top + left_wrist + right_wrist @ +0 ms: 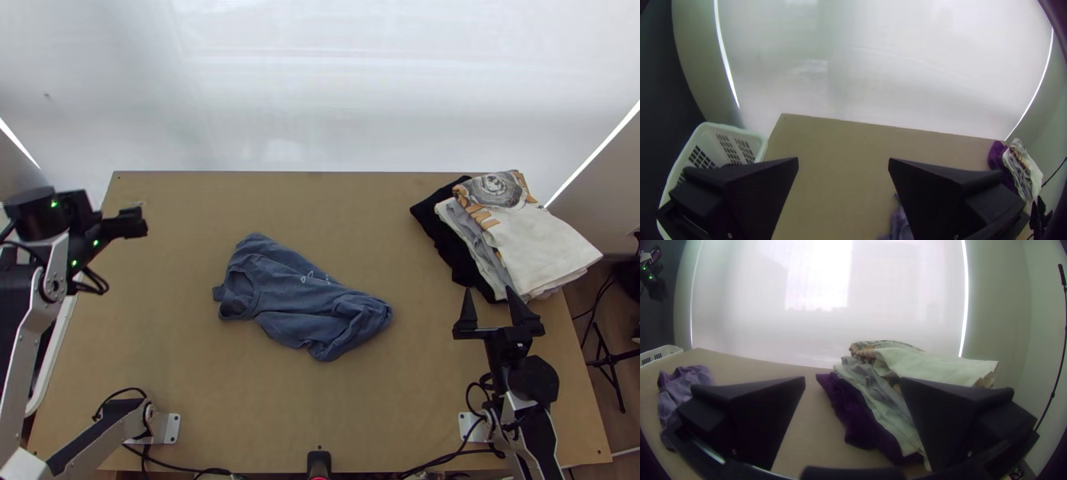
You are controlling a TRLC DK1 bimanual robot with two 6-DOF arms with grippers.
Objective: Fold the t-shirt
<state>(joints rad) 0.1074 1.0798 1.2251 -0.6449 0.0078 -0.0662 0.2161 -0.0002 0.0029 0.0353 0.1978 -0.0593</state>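
While top gets tee point(280, 288) whole, L wrist gets basket point(756, 138), L end effector point(138, 222) & R point(489, 290) wide.

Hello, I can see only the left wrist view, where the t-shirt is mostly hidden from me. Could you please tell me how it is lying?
Observer: The t-shirt lies rumpled near the middle of the table, its collar toward the left side in the top view.

Operator: Thank you. And please, is the right gripper open?

Observer: Yes, the right gripper is open and holds nothing, beside the stack of clothes.
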